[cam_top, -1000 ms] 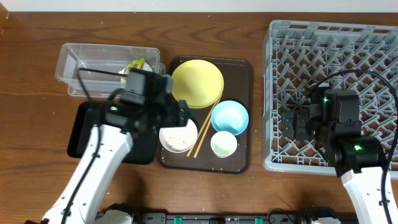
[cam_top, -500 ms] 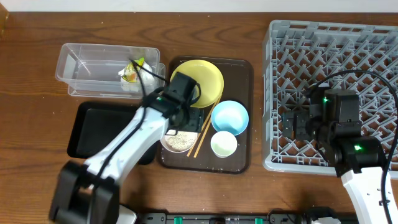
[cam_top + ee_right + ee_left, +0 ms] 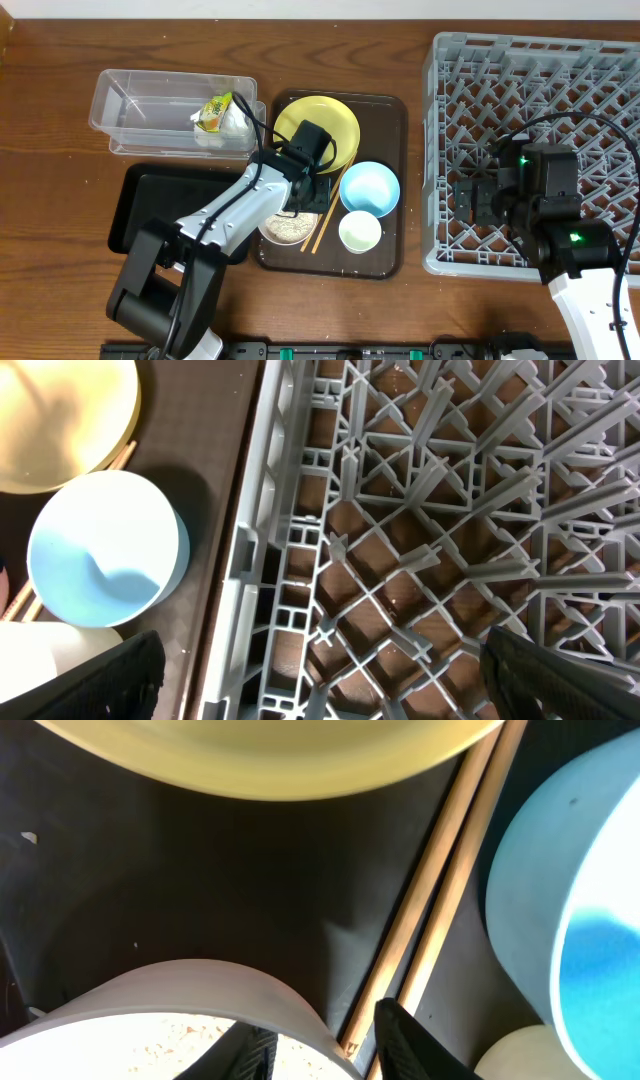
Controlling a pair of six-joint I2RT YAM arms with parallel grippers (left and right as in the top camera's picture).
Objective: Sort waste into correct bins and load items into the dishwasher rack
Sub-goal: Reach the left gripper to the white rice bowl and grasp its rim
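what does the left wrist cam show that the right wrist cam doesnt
Only the left wrist: the white bowl with rice in it, and the left gripper, open by its rim. Only the right wrist: the grey rack and the right gripper, open over it. Both: the yellow plate and the blue bowl.

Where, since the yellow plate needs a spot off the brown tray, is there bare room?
The black tray is bare left of the left arm. The rack's visible floor is empty. Bare table runs between brown tray and rack. The brown tray is crowded: dishes, chopsticks, left gripper.
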